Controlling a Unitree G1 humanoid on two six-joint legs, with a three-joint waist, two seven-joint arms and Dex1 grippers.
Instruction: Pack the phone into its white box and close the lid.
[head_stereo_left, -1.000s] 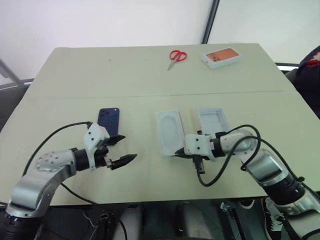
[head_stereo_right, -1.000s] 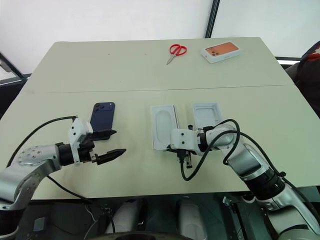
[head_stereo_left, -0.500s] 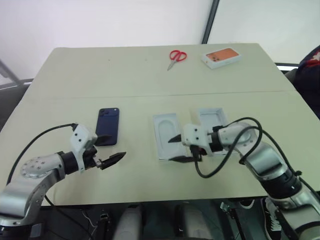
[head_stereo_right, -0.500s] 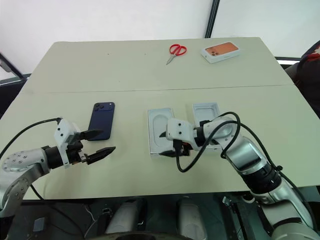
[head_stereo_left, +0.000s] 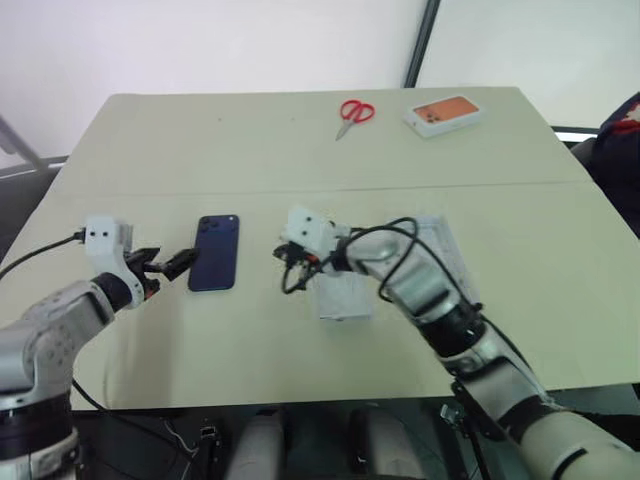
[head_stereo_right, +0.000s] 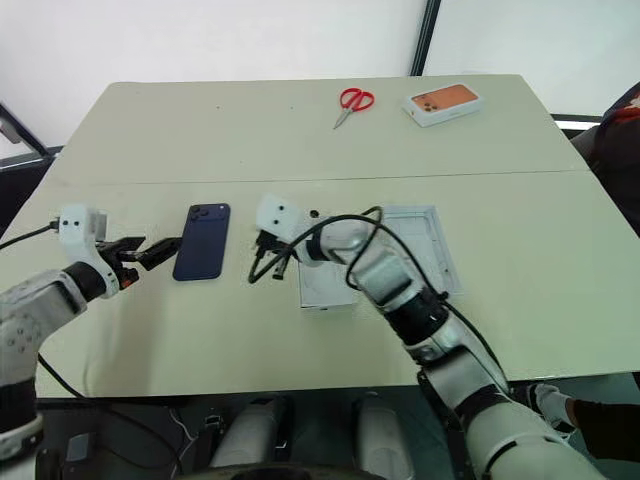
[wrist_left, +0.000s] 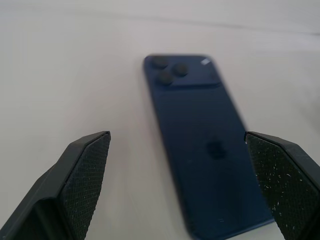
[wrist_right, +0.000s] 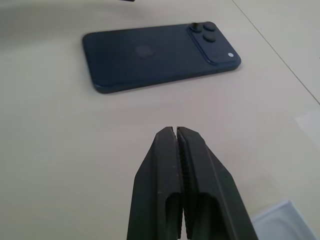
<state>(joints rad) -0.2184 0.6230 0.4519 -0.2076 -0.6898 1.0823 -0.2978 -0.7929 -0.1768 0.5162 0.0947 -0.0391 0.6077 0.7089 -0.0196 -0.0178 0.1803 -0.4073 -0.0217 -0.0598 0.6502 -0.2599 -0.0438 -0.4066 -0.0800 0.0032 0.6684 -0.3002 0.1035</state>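
Phone lies on table, outside white box

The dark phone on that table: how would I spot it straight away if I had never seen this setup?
Start at the big pale table and look toward its near left part, between the two robot arms. The phone lies flat there, back up, with the left gripper's open fingers beside it. It is the only dark navy slab; the white boxes to its right and the orange-topped box at the far edge are pale.
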